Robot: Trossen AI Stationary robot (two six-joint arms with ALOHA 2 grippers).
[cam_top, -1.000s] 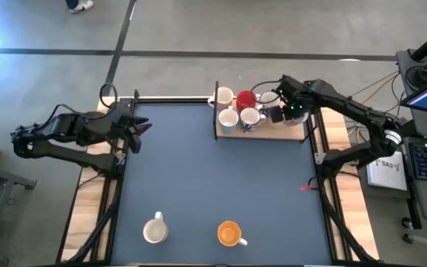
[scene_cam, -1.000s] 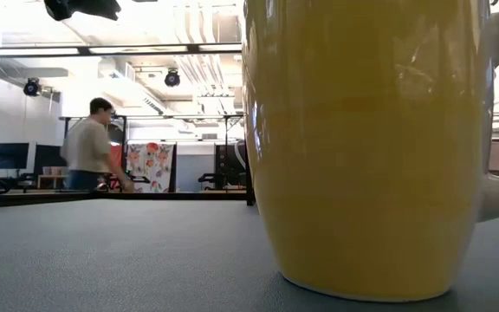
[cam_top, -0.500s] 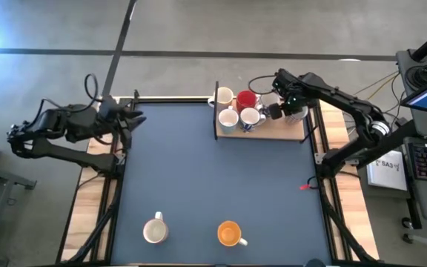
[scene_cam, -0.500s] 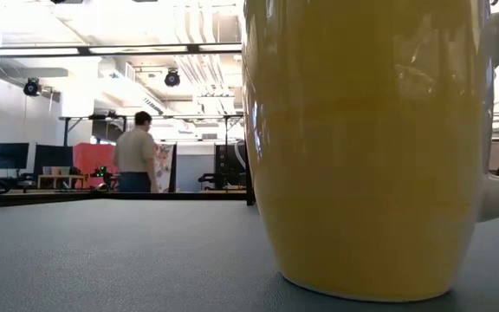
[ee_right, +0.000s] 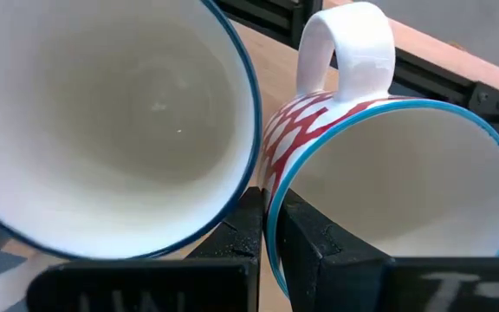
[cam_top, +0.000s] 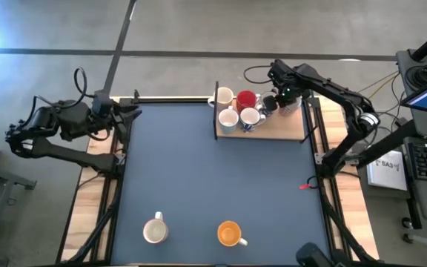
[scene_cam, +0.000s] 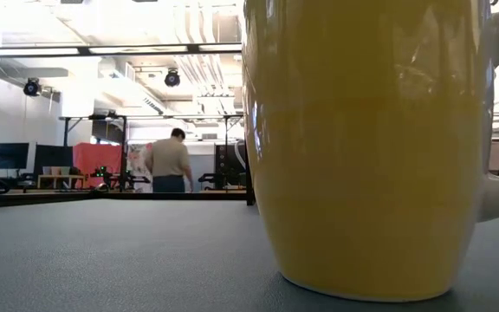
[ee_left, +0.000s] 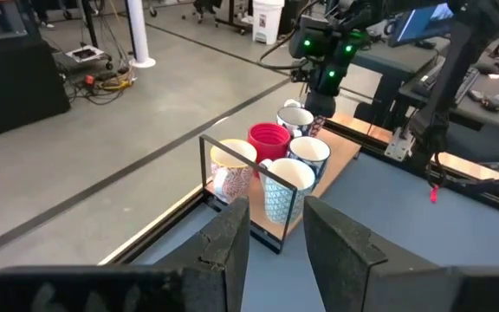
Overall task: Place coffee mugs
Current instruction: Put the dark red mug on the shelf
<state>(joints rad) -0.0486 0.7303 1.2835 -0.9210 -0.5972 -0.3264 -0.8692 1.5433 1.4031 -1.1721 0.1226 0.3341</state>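
Observation:
Several coffee mugs stand on a wooden tray [cam_top: 291, 130] at the table's far right: a cream one [cam_top: 223, 96], a red one [cam_top: 246, 99] and two white ones [cam_top: 228, 117] [cam_top: 250, 116]. My right gripper [cam_top: 267, 106] is over the tray, shut on a blue-rimmed white mug with a red pattern [ee_right: 388, 173]. A second blue-rimmed mug [ee_right: 102, 121] stands close beside it. A white mug [cam_top: 155, 230] and an orange mug [cam_top: 230, 234] stand upright at the near edge. My left gripper [cam_top: 130, 113] is open and empty at the far left corner. My right gripper has the patterned mug's wall at the rim [ee_right: 271, 208], about a quarter turn from its handle [ee_right: 349, 43]. One finger [ee_right: 319, 251] is inside the mug and the other [ee_right: 245, 234] outside, between the two mugs. Whether the mug is off the tray I cannot tell.
The tray has a thin upright frame [cam_top: 216, 111] on its left side. The orange mug fills the low view [scene_cam: 362, 147]. A person [scene_cam: 170, 165] walks in the room behind. The table's blue middle [cam_top: 213, 178] holds nothing.
My left gripper has drawn back toward the table's left edge and far corner. My right gripper has gone a little toward the far edge and the left, over the tray among the mugs. The person in the background has walked to the right.

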